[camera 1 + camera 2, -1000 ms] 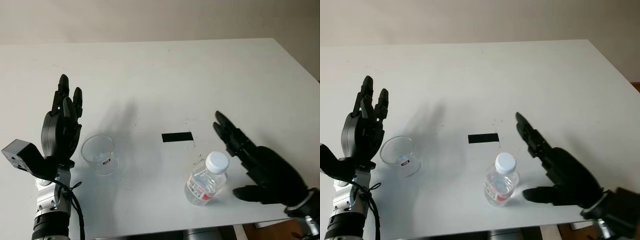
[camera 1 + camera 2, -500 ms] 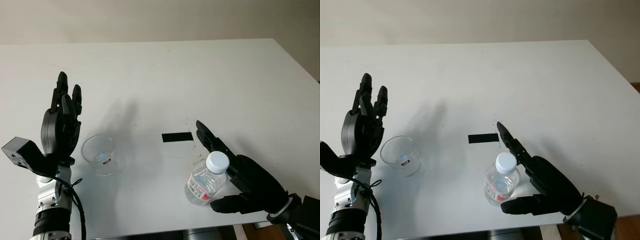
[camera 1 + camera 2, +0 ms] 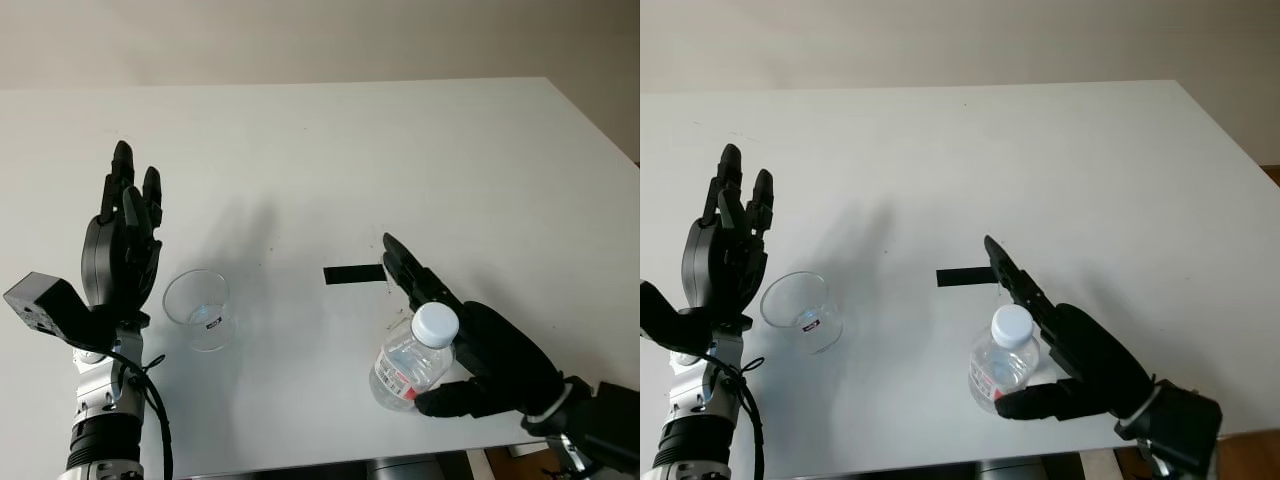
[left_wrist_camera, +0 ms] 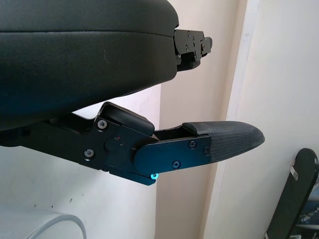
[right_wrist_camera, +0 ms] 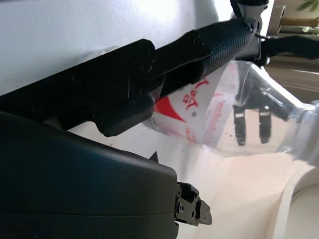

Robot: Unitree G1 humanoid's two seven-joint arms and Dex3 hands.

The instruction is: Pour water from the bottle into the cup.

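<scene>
The bottle stood upright near the front edge of the white table, right of the middle, its white cap on and a red-and-white label facing the near side. The right hand had its palm close to the bottle's right side. Its long fingers reached past the cap toward the far left, and its thumb reached along the near side at the base. From the right wrist view the thumb lay across the label, touching the clear plastic, though the fingers beyond the bottle were not bent around it, so the hand was still open and did not yet have hold.

The cup, a clear glass tumbler, stood upright at the left of the table, well apart from the bottle. The left hand was held up just left of the cup, open, palm turned toward the cup, fingers pointing to the far side, holding nothing and not touching the glass.

A short strip of black tape lay flat on the table between cup and bottle, closer to the bottle and just beyond the right hand's fingertips.
</scene>
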